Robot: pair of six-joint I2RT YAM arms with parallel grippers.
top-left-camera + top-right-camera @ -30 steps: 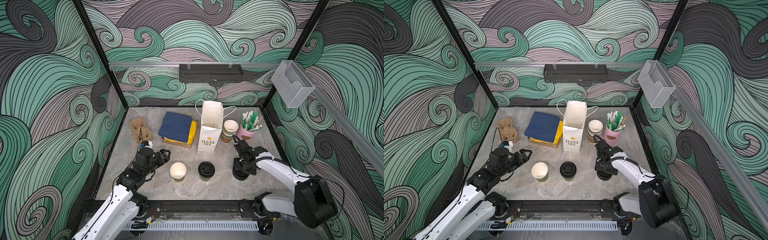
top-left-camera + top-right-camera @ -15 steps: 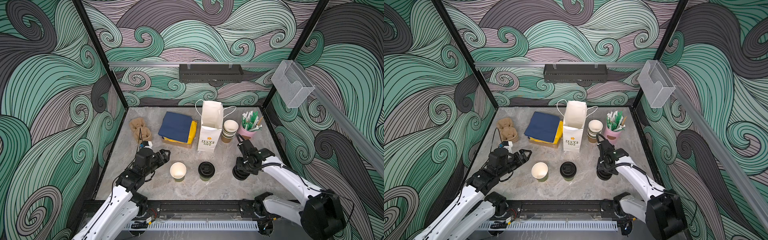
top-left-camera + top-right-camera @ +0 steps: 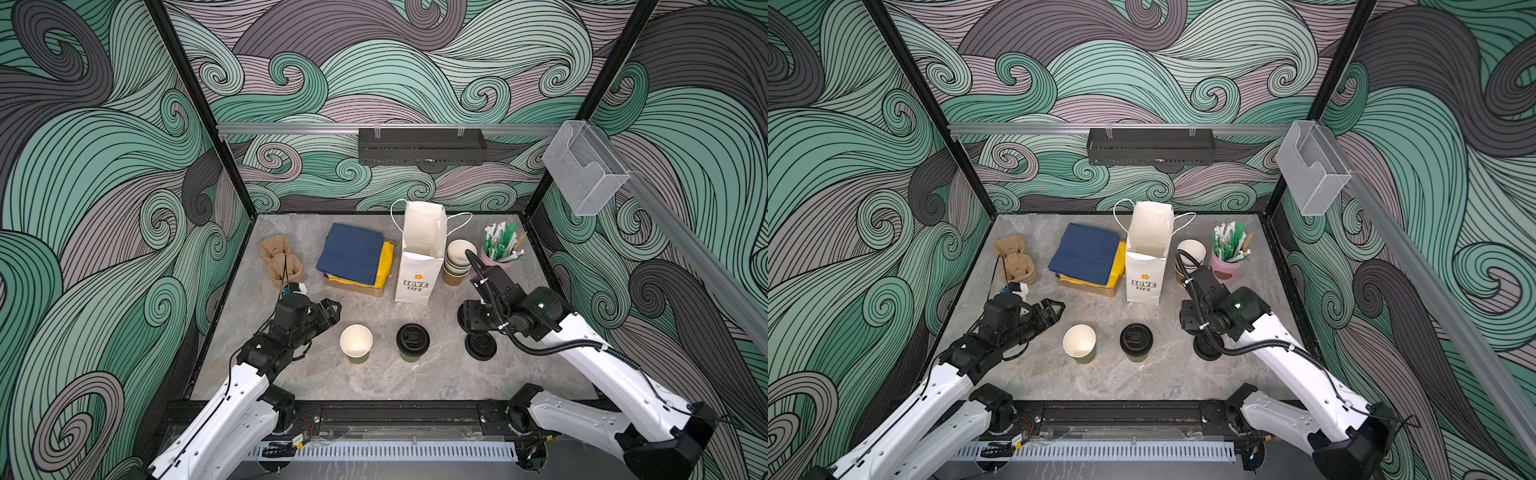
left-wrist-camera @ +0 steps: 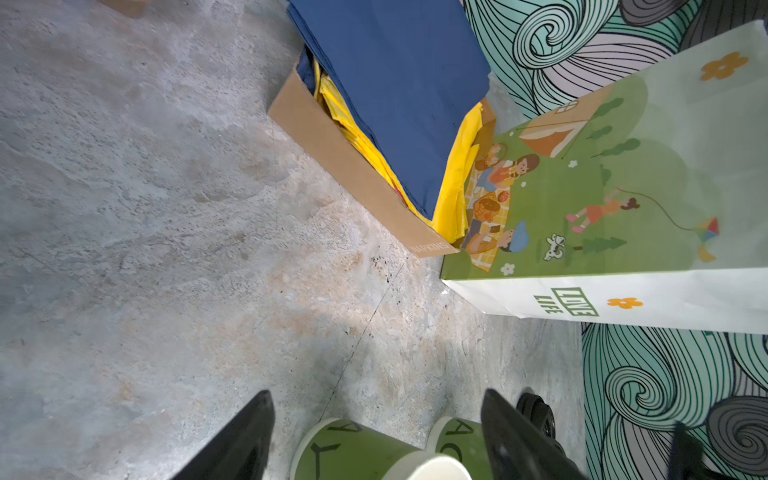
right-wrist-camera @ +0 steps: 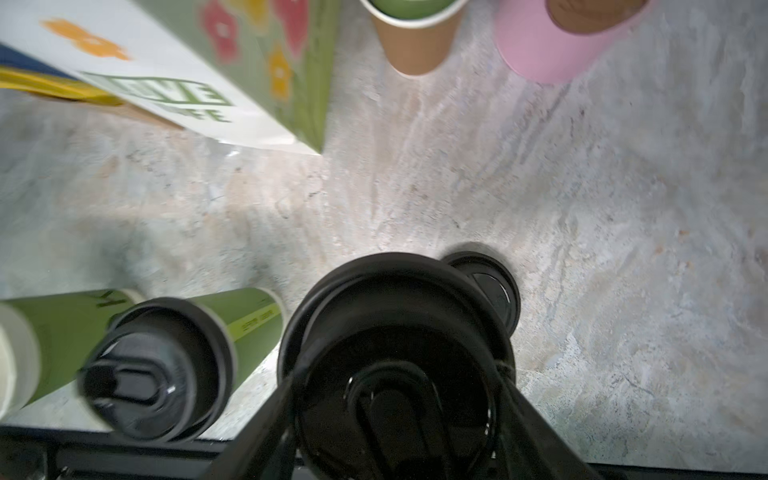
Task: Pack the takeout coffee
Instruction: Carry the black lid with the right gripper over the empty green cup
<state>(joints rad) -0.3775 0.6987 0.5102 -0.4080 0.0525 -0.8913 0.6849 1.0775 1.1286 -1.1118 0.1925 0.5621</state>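
One round black plastic lid (image 5: 395,299) rose, apparently pinched in your closing right gripper (image 5: 399,374), ready for the lidless olive paper cup (image 3: 356,341). Your left gripper (image 4: 376,399) stayed open, empty.

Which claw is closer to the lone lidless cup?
Left. The left gripper sits beside the lidless cup; the right gripper, holding a black lid, is beyond the lidded cup.

Black lid (image 5: 395,365), olive cup (image 5: 249,324), navy napkins (image 3: 351,253)

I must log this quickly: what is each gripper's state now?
Left gripper: open, holding nothing.
Right gripper: closed on a round black plastic lid.
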